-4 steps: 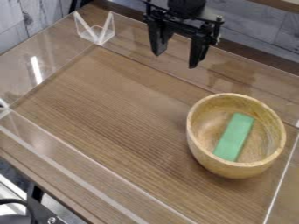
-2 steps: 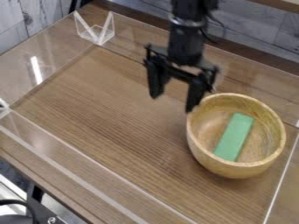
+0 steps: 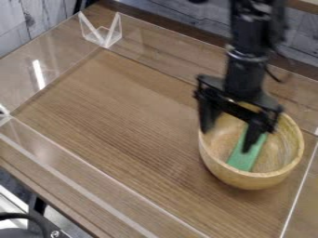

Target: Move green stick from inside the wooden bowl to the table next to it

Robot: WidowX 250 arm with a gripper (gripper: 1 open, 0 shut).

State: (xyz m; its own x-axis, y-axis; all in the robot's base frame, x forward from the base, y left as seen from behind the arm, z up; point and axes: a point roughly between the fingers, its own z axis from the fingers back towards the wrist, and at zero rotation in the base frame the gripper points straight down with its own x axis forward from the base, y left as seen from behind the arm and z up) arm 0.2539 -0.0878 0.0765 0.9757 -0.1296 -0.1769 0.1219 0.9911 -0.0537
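Note:
The wooden bowl (image 3: 284,169) sits on the table (image 3: 112,121) at the right, near the right wall. Inside it lies the green stick (image 3: 244,157), flat and slanted, partly hidden by my fingers. My gripper (image 3: 235,121) hangs open right over the bowl, its black fingers (image 3: 206,113) pointing down, the right one over the stick and the left one at the bowl's left rim. Nothing is held between them. The arm rises up toward the top right of the view.
Clear acrylic walls (image 3: 50,149) run around the table's edges, with a clear bracket (image 3: 99,31) at the back left corner. The bowl stands close to the right wall (image 3: 304,200). Bare wood-grain surface spreads left of the bowl.
My gripper has travelled from the back of the table forward and to the right, and down, ending over the bowl. It stayed open throughout. The stick and bowl have not moved.

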